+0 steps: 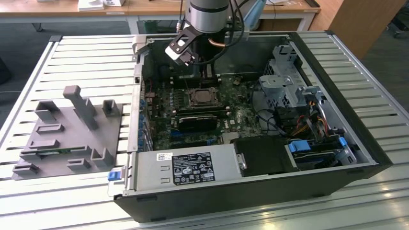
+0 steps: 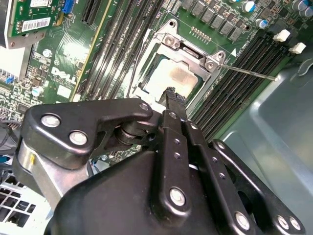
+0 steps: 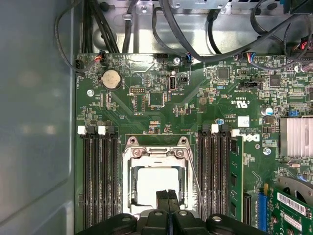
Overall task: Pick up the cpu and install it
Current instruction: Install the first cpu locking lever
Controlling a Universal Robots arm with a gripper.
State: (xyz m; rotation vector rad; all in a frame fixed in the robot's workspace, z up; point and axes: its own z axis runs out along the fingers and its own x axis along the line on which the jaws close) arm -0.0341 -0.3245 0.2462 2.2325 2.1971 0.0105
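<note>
Exterior view: arm (image 1: 208, 14) pointing down over open case (image 1: 255, 194); first wrist view: claw (image 3: 167, 194) closed, empty, above cpu (image 3: 149, 180) in socket (image 3: 131, 152).

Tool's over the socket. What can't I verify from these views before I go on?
- cpu: its near edge is hidden behind the tool in both wrist views, so full seating cannot be judged.
- socket frame: its near side is covered by the tool's body in the first wrist view.
- Exterior view: the socket frame is too small to show whether it is latched.
</note>
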